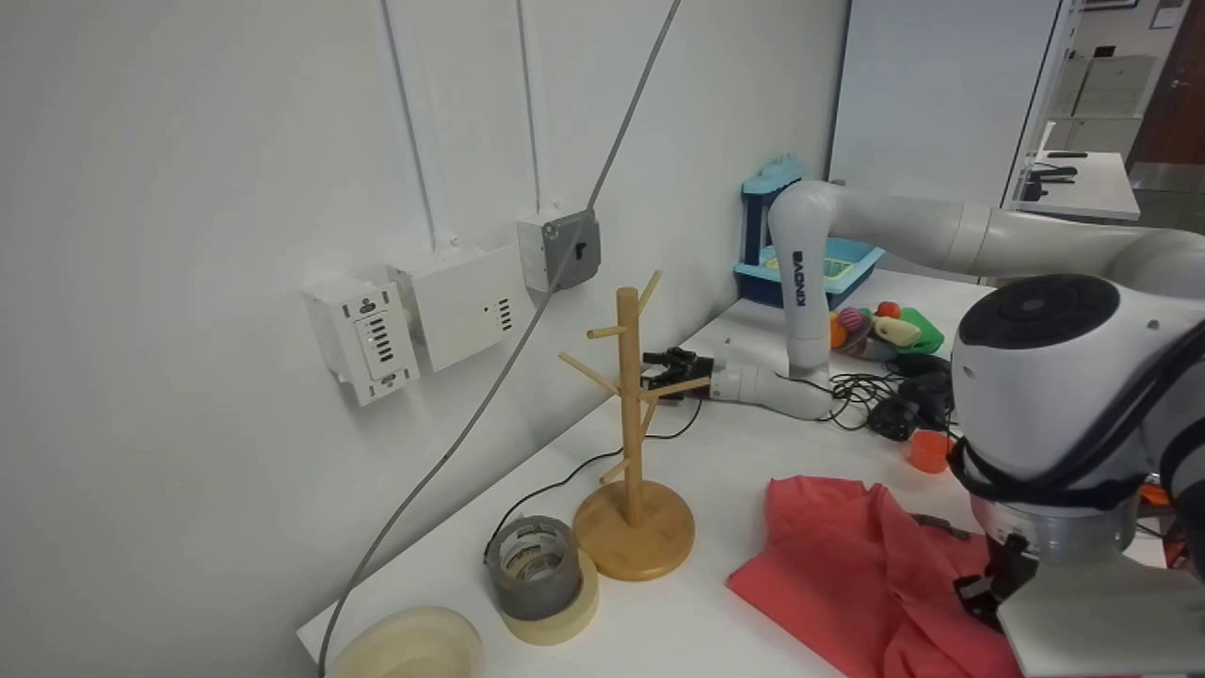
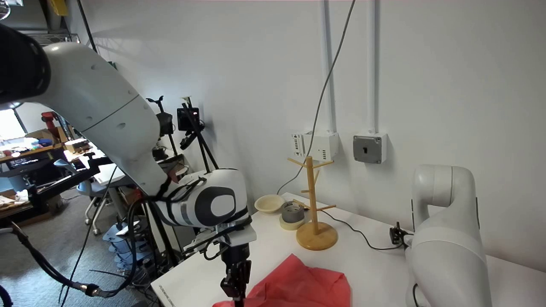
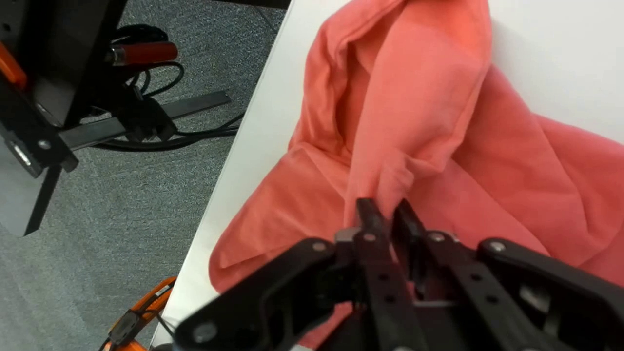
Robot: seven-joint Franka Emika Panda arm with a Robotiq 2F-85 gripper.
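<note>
Plainly, a red cloth (image 3: 429, 87) lies crumpled on the white table (image 1: 701, 626), close to the table's edge, with one long fold in the wrist view running down to the gripper (image 3: 386, 209). The gripper's fingers stand nearly together with a narrow gap between their tips, and the end of that fold shows at the gap; whether they pinch it, I cannot tell. In an exterior view the gripper points down at the cloth from a white robot arm (image 2: 111, 111). Near the cloth but apart from it, a wooden stand (image 1: 629, 424) with pegs rises upright. Just beside its round base, a gray tape roll (image 1: 541, 598) rests on a beige tape roll (image 1: 570, 626), and beyond them a pale bowl (image 2: 269, 204) sits close to the wall (image 2: 256, 140). Elsewhere on the table, an orange cup (image 1: 928, 456) stands near some black cables (image 1: 852, 395) and a second white arm (image 1: 904, 231). Farther back is a blue tub (image 1: 861, 270), and a gray switch box (image 1: 576, 247) is fixed to the wall
</note>
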